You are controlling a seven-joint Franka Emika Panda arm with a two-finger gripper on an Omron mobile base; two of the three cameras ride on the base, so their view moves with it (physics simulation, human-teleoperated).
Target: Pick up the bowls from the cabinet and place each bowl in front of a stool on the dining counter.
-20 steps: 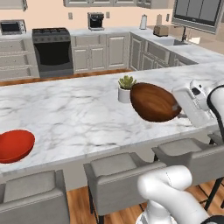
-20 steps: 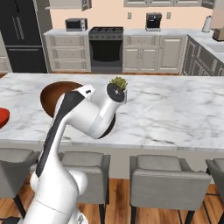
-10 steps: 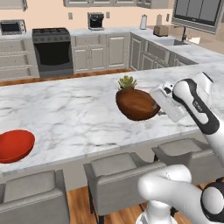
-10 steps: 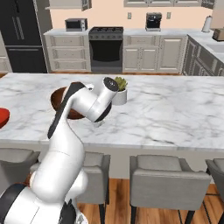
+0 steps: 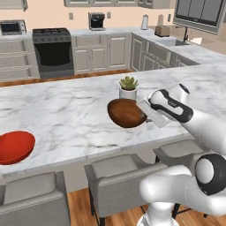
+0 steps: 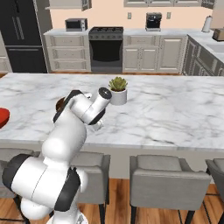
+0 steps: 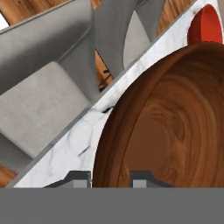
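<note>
Gripper (image 7: 110,177) is clamped on the rim of the brown bowl (image 5: 127,113), one dark tip on each side of the wall as the hand view shows. From the left base view the bowl hangs roughly upright over the dining counter (image 5: 66,114), at 7 o'clock from the small potted plant (image 5: 128,87) and close beside it. Whether its lower edge touches the marble I cannot tell. The red bowl (image 5: 15,146) already sits on the counter far off at 9 o'clock, near the front edge.

To set this one down well, I judge the wrist should keep the bowl's mouth facing up, then sink straight until the base meets the marble before the jaws part. A stool (image 5: 120,170) stands at 6 o'clock below the bowl, so little sideways travel seems needed. Keep clear of the plant while lowering; letting go while tilted would likely send the bowl rocking toward the edge.
</note>
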